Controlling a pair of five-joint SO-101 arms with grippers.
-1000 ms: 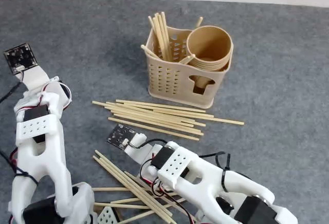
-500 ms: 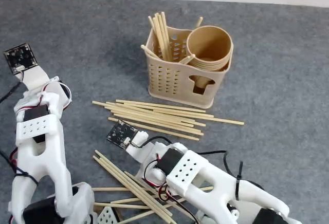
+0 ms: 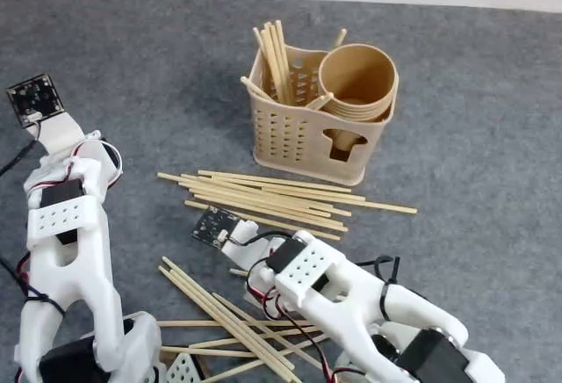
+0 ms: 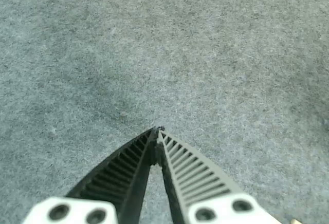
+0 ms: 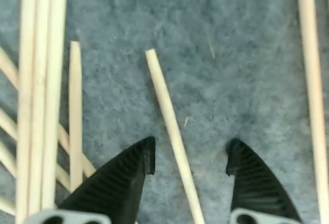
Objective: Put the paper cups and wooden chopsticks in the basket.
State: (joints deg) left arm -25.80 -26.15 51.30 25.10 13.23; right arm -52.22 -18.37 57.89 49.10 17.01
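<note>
Chopstick (image 5: 173,131) between right jaws, end cropped

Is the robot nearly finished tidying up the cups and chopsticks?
Partly. Done: the paper cups sit stacked in the basket, with some upright chopsticks beside them. In hand: the right gripper is over the mat, jaws open around one loose chopstick. Left: a row of chopsticks in front of the basket and another scattered bunch near the arms.

Your high view looks steeply down over the grey mat (image 3: 492,137); each wrist view faces that mat closely, the right one sharing loose chopsticks (image 5: 172,131) with it.
</note>
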